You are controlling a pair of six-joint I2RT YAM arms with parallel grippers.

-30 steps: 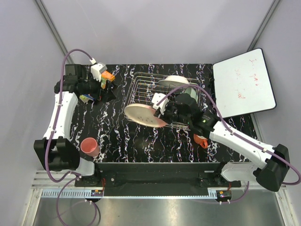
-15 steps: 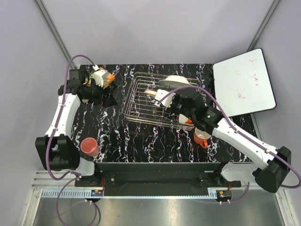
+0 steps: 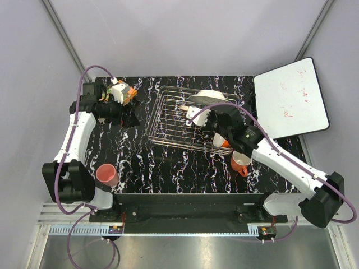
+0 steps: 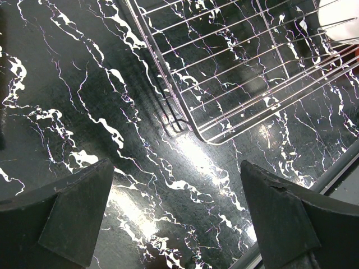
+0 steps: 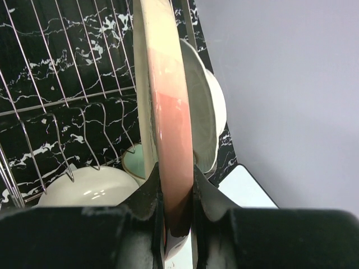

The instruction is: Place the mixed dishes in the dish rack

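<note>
Black marbled table (image 3: 140, 151): the dish rack (image 3: 168, 120) already holds a white plate (image 5: 201, 106), cream bowl (image 5: 90, 190) and pale green bowl (image 5: 137, 159). The right gripper (image 5: 178, 193) pinches the pink-cream plate (image 5: 168, 101) upright there (not released yet). The left gripper (image 4: 179, 210) gapes wide, empty. That leaves 2 outside: orange mug (image 3: 240, 163) and pink tumbler (image 3: 106, 175).

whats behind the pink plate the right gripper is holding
A pale ribbed dish stands on edge close behind the pink plate in the dish rack. The plate covers its near part, so plate or bowl is unclear.
</note>
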